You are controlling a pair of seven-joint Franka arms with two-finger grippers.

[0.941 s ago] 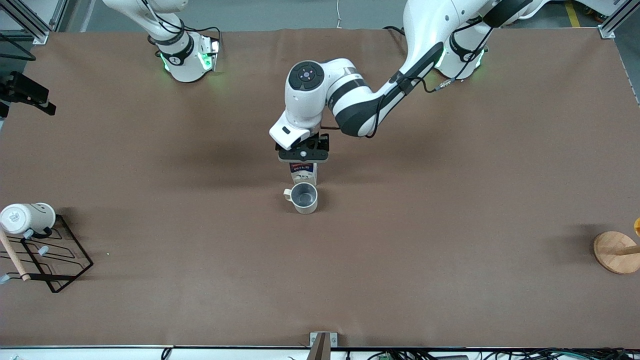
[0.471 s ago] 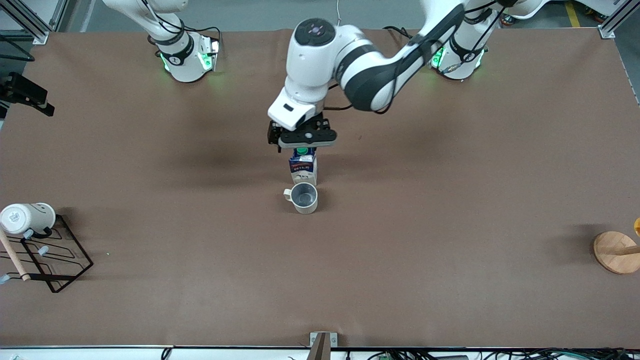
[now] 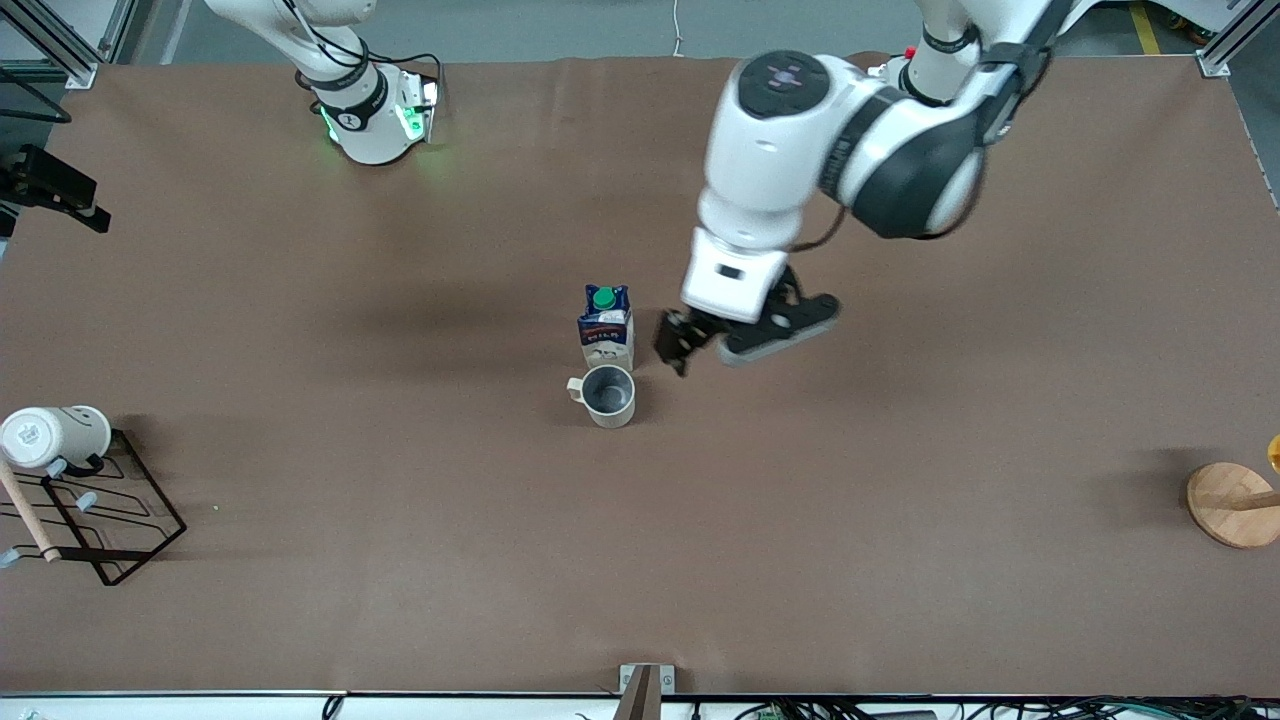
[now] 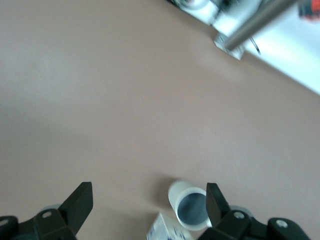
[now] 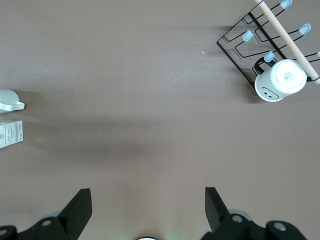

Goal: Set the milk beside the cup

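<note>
Left hand (image 3: 700,345) has swung off the milk (image 3: 606,328), now open and empty, high and clear of it; milk upright, touching the cup (image 3: 608,394); right arm waits.

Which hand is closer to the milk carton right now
Left. The left hand is moving off open, high and clear of the milk carton; the right hand is higher up, open, well away.

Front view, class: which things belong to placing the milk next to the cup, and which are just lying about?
Job:
milk, upright beside the cup
cup, nearer the front camera
left gripper, open, empty

Lying about:
cream mug
wire rack
wooden stand
</note>
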